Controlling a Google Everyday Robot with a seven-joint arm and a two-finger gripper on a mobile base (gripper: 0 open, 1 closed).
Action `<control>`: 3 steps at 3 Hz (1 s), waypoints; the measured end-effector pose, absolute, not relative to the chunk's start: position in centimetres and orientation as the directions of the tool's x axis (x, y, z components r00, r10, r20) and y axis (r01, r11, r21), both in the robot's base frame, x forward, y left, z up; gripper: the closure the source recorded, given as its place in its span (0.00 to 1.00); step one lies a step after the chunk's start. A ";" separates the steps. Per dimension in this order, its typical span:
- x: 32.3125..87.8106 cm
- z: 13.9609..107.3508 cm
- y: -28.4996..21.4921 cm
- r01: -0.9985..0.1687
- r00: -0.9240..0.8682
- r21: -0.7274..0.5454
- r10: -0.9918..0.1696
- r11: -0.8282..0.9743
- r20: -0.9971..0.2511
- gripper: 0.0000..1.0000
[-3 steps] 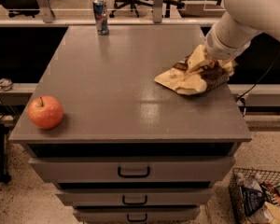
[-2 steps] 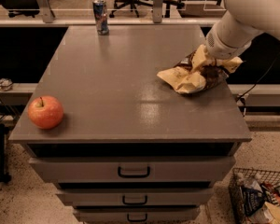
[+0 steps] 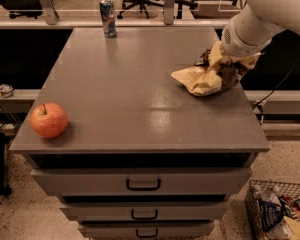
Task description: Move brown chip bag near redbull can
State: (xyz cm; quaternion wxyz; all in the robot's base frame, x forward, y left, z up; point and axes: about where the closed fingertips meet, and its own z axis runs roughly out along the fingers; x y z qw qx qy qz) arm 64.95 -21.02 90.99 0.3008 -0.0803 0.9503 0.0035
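At the right side of the cabinet top (image 3: 140,99), my gripper (image 3: 228,64) is clamped on the crumpled brown chip bag (image 3: 199,80), whose tan end touches the surface. The redbull can (image 3: 108,18) stands at the far left, well apart from the bag. An apple (image 3: 49,120) sits at the near left corner.

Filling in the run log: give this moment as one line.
end effector: at brown chip bag, right side of table | redbull can: back left, far from bag | apple: front left corner
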 end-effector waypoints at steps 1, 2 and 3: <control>66.3 96.6 -20.8 -0.177 -0.704 -0.101 -0.197 0.979 -0.682 1.00; 66.3 96.6 -20.8 -0.177 -0.704 -0.101 -0.197 0.979 -0.682 1.00; 68.7 97.0 -18.2 -0.244 -0.661 -0.072 -0.220 0.967 -0.718 1.00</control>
